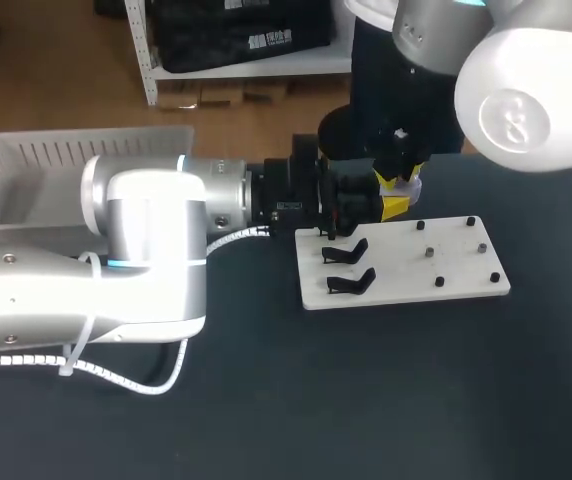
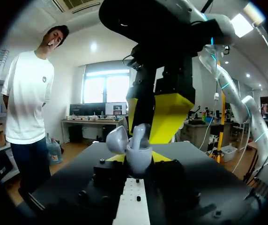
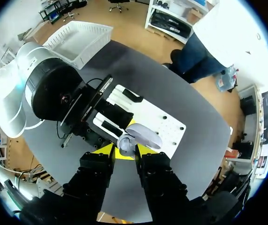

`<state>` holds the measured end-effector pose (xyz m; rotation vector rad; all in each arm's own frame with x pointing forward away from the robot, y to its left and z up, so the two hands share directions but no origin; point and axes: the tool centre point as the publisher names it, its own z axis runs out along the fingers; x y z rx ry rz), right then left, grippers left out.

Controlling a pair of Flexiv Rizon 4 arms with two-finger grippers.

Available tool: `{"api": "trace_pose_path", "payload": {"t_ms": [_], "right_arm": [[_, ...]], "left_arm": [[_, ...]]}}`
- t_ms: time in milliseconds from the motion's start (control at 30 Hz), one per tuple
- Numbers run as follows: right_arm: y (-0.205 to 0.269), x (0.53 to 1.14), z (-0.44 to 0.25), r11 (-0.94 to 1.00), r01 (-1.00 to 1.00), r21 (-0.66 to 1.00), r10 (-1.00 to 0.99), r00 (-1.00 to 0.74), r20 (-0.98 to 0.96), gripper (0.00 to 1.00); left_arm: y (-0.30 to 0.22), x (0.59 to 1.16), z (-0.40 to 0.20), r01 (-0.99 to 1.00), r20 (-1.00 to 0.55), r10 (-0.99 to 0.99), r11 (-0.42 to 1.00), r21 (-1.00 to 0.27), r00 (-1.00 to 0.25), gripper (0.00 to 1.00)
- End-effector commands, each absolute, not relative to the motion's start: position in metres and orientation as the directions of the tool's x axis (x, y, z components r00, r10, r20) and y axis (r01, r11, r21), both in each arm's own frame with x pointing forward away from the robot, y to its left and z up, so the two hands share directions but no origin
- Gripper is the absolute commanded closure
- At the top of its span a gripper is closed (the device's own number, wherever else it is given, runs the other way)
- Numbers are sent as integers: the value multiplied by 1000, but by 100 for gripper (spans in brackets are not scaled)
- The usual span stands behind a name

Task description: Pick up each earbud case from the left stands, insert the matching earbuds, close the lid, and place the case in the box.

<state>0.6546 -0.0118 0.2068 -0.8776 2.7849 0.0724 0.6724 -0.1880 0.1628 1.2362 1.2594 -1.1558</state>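
left arm fills the foreground, lying across the tabletop toward the white board. left gripper: fingers pinch the earbud case from both sides, above the board's corner, lid open, mouth up. right gripper hangs directly above the case, fingers pointing down. an earbud stands upright in the mouth, long axis vertical. cannot tell if the right fingers grip it. judgement: seating needs a straight downward push. box is well apart.

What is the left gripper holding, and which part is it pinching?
The left gripper holds the open earbud case, pinching its bottom half from both sides; the lid is free.
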Motion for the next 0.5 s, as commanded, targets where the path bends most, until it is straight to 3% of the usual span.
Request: {"api": "trace_pose_path", "payload": {"t_ms": [33, 500], "right_arm": [[-13, 651, 206, 824, -567, -24, -556, -798, -232, 57], [-10, 655, 232, 835, -550, 3, -523, -795, -308, 57]], "left_arm": [[-188, 671, 161, 999, -999, 53, 32, 12, 11, 100], [-188, 671, 161, 999, -999, 53, 32, 12, 11, 100]]}}
